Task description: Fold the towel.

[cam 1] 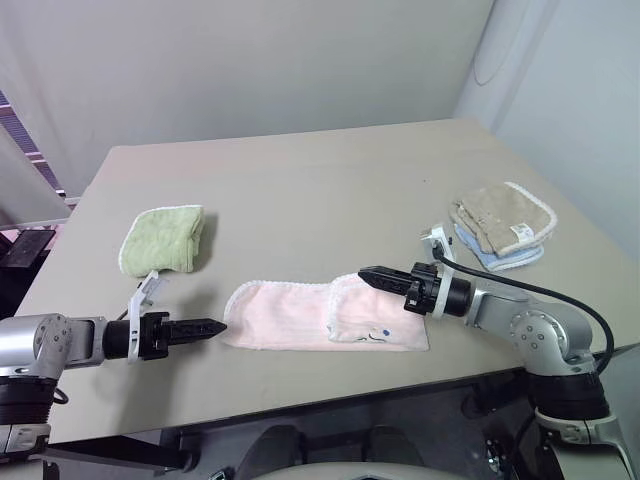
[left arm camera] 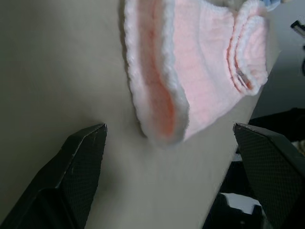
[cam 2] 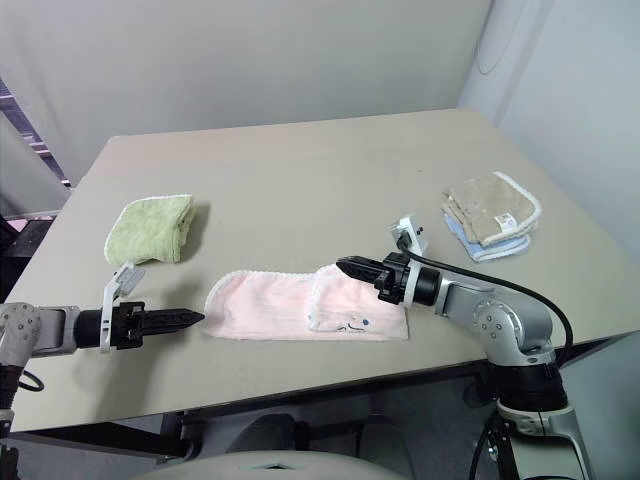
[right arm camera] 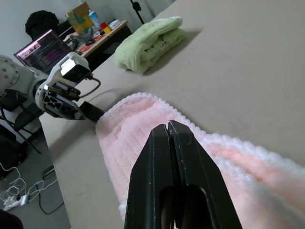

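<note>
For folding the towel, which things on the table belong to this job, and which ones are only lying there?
Belong to the job:
- pale pink towel, already partly folded
- left gripper, open, at the towel's end
- right gripper, shut, above the towel

Only lying there:
- folded light-green cloth
- beige cloth with white trim, on a light-blue cloth

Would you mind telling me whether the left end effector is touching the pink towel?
Apart. In the left wrist view the open fingers stand wide, with bare table between them and the towel; the left end effector stops just short of its end.
</note>
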